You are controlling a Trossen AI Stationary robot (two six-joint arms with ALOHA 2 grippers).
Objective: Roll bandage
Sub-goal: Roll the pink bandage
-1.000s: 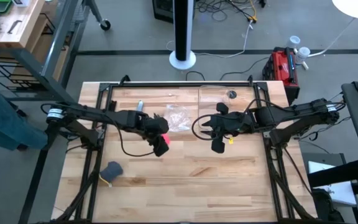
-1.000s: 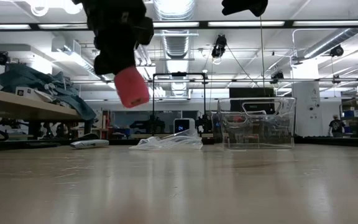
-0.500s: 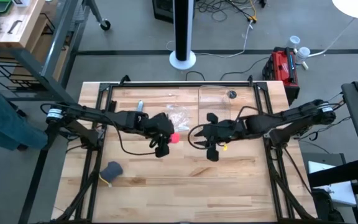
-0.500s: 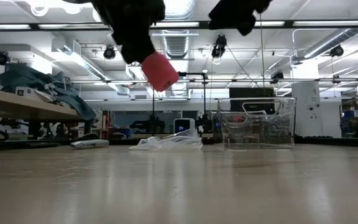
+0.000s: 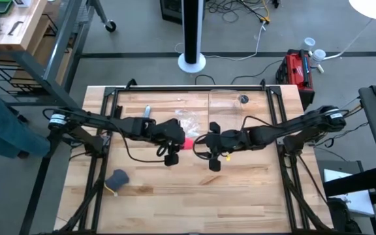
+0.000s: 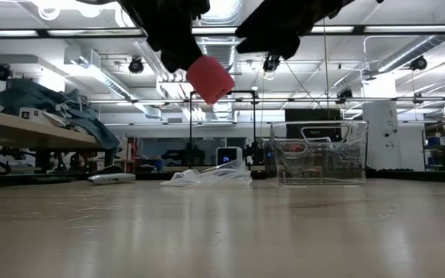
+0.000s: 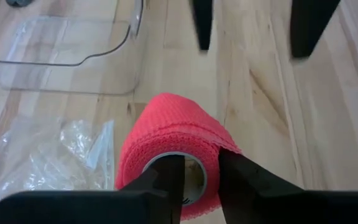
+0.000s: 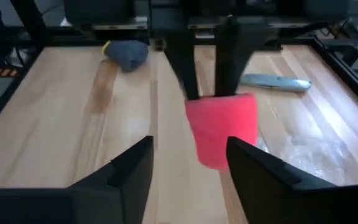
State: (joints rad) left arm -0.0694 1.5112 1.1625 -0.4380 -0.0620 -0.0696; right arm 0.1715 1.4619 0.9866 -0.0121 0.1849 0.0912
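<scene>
High view first: we see the left gripper (image 5: 177, 143) and the right gripper (image 5: 202, 141) meeting over the middle of the table (image 5: 240, 189), with the bandage (image 5: 187, 143) between them, a compact pink-red roll held up off the wood. From the left wrist, we find the left fingers (image 7: 166, 180) clamped on the roll's wall, one inside its hollow core and one outside. From the right wrist, we see the right gripper's fingers (image 8: 132, 165) spread apart, facing the roll and not touching it. Behind lie a crinkled plastic bag (image 5: 189, 121), a clear bin (image 6: 319, 153) and a dark grey-blue lump (image 5: 117, 178) well apart near the left edge.
</scene>
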